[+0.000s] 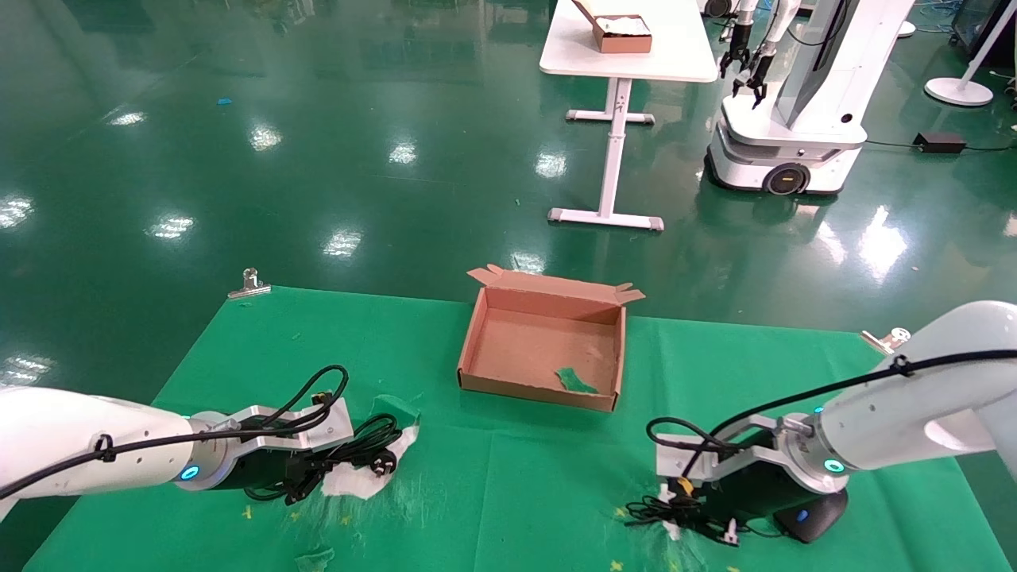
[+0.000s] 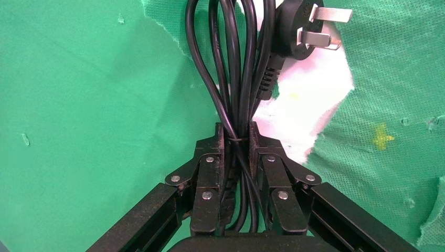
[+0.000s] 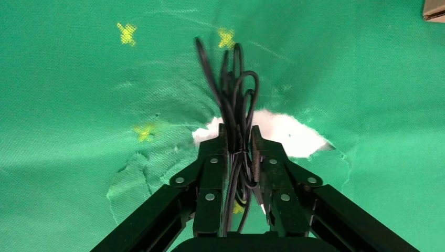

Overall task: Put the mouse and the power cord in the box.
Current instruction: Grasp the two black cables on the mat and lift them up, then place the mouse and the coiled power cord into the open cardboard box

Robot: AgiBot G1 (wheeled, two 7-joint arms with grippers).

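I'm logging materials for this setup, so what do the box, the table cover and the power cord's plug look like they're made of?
The box: plain brown cardboard, matte, with folded flaps. The table cover: thin green fabric, apparently non-woven, dotted texture, torn to white underneath. The power cord, shut in the left gripper: glossy black sheath, probably rubber or plastic; its plug has flat bare-metal prongs.

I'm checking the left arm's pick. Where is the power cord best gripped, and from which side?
At the bunched middle of the loops, from above. The strands of the power cord run together there, narrow enough for the left gripper, which is shut on it; the plug is bulkier.
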